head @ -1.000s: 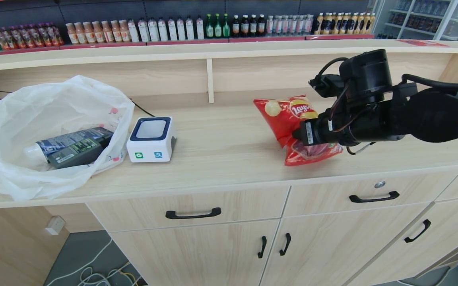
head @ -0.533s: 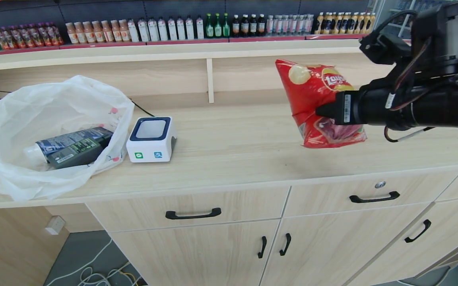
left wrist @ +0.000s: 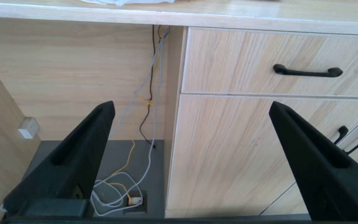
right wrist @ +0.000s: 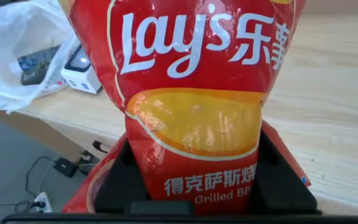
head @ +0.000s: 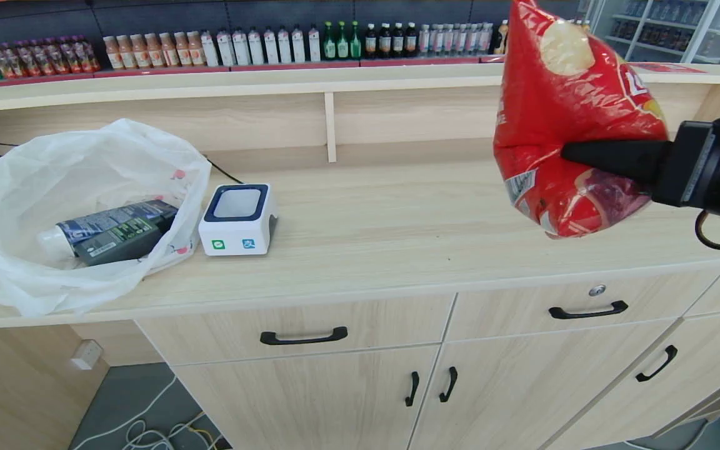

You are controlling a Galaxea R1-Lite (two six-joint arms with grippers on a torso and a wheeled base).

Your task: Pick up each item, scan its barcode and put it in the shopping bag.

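Note:
A red chip bag (head: 560, 119) hangs high above the right part of the wooden counter (head: 366, 231), pinched in my right gripper (head: 579, 153), which is shut on its lower half. The same chip bag (right wrist: 197, 99) stands between that gripper's black fingers (right wrist: 120, 177). A white barcode scanner (head: 237, 219) stands on the counter left of centre. The white plastic shopping bag (head: 79, 206) lies open at the far left with two dark bottles (head: 110, 231) inside. My left gripper (left wrist: 191, 162) is open and low in front of the cabinet, below the counter edge.
Drawers and cabinet doors with black handles (head: 304, 338) run under the counter. A raised wooden ledge (head: 329, 84) backs the counter, with shelves of drink bottles (head: 310, 44) behind. Cables (left wrist: 126, 186) lie on the floor by the cabinet's left end.
My right gripper has lifted the chip bag off the counter, up and toward the camera, and the bag now stands more upright. Scanner and shopping bag have stayed put.

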